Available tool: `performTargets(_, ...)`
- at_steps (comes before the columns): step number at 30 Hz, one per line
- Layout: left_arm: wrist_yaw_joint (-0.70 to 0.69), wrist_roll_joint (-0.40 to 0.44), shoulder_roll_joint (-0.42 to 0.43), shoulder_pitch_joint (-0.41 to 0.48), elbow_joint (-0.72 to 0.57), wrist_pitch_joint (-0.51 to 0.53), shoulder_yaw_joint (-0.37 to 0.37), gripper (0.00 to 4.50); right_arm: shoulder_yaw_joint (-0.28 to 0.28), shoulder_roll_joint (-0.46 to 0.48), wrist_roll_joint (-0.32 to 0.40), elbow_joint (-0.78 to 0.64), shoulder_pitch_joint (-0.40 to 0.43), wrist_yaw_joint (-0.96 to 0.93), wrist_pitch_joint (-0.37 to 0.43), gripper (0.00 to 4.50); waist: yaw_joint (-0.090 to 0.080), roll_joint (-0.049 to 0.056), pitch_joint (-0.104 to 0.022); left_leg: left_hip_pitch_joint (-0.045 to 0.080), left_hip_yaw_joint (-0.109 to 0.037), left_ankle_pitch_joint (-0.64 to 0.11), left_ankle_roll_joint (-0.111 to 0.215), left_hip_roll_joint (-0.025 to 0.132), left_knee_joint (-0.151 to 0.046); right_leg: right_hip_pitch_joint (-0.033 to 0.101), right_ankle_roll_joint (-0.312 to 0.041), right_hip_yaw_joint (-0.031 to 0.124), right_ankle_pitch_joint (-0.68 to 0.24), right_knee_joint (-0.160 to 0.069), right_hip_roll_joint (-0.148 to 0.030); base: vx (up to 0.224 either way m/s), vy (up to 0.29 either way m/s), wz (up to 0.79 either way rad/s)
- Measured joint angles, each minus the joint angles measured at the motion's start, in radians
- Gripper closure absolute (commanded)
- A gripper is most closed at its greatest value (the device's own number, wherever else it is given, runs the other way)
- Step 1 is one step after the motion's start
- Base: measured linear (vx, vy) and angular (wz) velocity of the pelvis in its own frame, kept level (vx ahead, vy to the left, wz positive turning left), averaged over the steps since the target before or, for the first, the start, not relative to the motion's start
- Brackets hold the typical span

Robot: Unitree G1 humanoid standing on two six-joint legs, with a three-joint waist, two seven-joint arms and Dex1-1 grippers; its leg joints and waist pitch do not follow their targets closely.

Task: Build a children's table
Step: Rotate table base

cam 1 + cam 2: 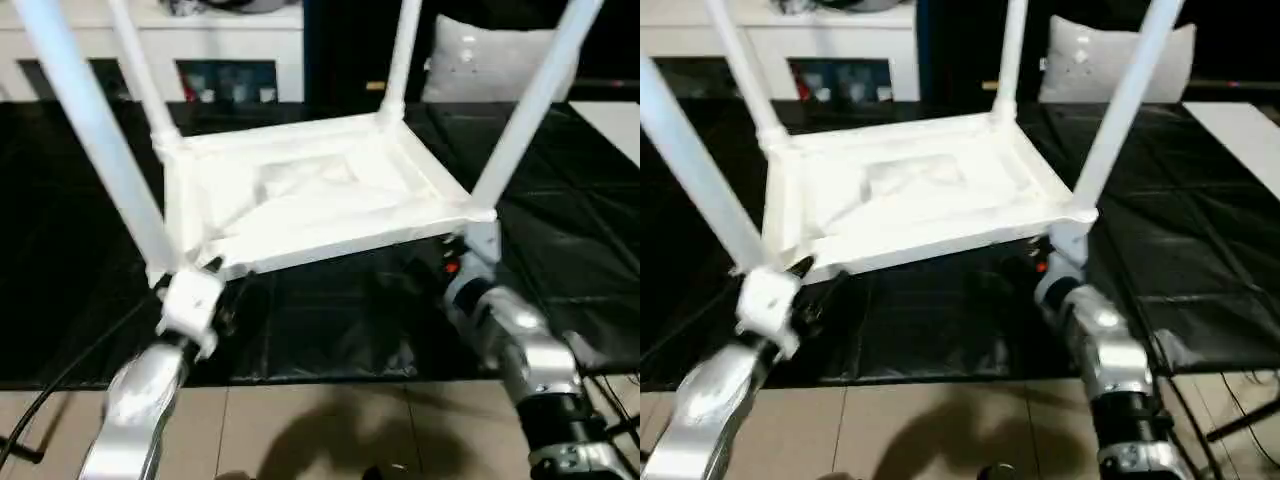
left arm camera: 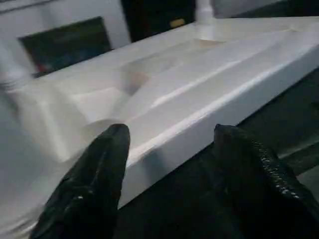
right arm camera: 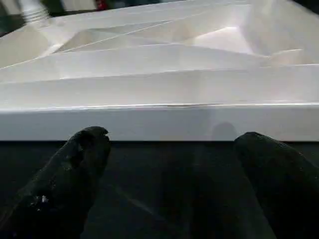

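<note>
On black matting sits the white plastic children's table upside down, four tapered legs up. Left gripper and right gripper both gape empty at its near rim. Best grip both near corners evenly before flipping. No readable writing.

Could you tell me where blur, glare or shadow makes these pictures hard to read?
Left eye view: the table top is washed out, its ribs hard to see, and a dark shadow lies on the floor tiles. Left wrist view: the left gripper, jaws apart, looks soft. Right wrist view: the right gripper, jaws apart, is blurred too.
</note>
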Motion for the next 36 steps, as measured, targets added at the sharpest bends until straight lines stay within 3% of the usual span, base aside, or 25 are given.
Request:
performTargets(1, 0.005, -0.007, 0.000, 0.030, -0.025, -0.003, 0.007, 1.19, 0.002, 0.000, 0.000, -0.010, 0.008, 0.003, 0.000, 0.00, 0.000, 0.000, 0.000, 0.000, 0.000, 0.000, 0.000, 0.000, 0.000, 0.001, 0.000, 0.000, 0.000, 0.000, 0.000, 0.000, 0.000, 0.00)
performTargets(5, 0.032, -0.018, -0.008, 0.114, -0.073, -0.005, 0.029, 1.11, 0.007, 0.000, -0.004, -0.036, 0.038, 0.007, 0.011, 0.00, -0.003, 0.000, 0.000, 0.000, -0.002, 0.000, 0.000, 0.000, 0.000, 0.001, 0.001, 0.000, 0.000, -0.001, 0.001, 0.000, 0.000, 0.00)
performTargets(6, 0.050, -0.020, -0.023, 0.139, -0.094, -0.005, 0.041, 0.78, 0.010, 0.001, -0.007, -0.045, 0.051, 0.007, 0.012, 0.00, -0.004, 0.000, 0.000, -0.001, -0.002, 0.000, 0.000, 0.000, 0.000, 0.002, 0.001, 0.000, 0.000, -0.001, 0.001, 0.000, 0.000, 0.00)
performTargets(7, 0.063, -0.023, -0.034, 0.154, -0.109, -0.006, 0.051, 0.78, 0.013, 0.001, -0.009, -0.045, 0.056, 0.008, 0.013, 0.00, -0.005, 0.000, 0.000, -0.001, -0.002, 0.000, 0.000, 0.000, 0.000, 0.002, 0.001, 0.000, 0.000, -0.001, 0.001, 0.000, 0.000, 0.00)
performTargets(14, 0.116, -0.029, -0.068, 0.175, -0.148, -0.005, 0.075, 0.29, 0.025, 0.007, -0.009, -0.052, 0.061, 0.008, 0.016, 0.00, -0.005, 0.000, 0.000, -0.001, -0.004, 0.000, 0.000, 0.000, 0.000, 0.001, 0.001, -0.001, 0.000, -0.001, 0.002, 0.000, 0.000, 0.00)
performTargets(22, 0.126, -0.032, -0.012, 0.001, 0.009, -0.014, 0.131, 0.11, 0.037, 0.016, -0.018, -0.054, 0.059, 0.022, 0.015, 0.00, -0.004, -0.001, -0.001, -0.002, -0.005, 0.000, 0.000, -0.001, 0.000, 0.002, 0.001, -0.001, 0.000, -0.001, 0.002, 0.000, 0.000, 0.00)
performTargets(29, 0.093, -0.034, 0.081, -0.229, 0.202, -0.023, 0.153, 0.11, 0.042, 0.016, -0.032, -0.032, 0.013, 0.021, 0.011, 0.00, -0.001, -0.002, -0.001, -0.003, -0.005, 0.000, 0.000, -0.001, 0.000, 0.001, 0.001, 0.001, 0.000, -0.001, 0.002, 0.000, 0.000, 0.00)
performTargets(36, -0.059, -0.096, 0.123, -0.370, 0.383, -0.025, 0.139, 0.11, 0.042, 0.011, -0.104, 0.143, -0.071, -0.076, 0.011, 0.00, 0.000, -0.003, -0.001, -0.003, -0.004, 0.000, 0.000, -0.001, 0.000, -0.001, -0.001, 0.001, 0.001, 0.002, 0.002, 0.000, 0.000, 0.00)
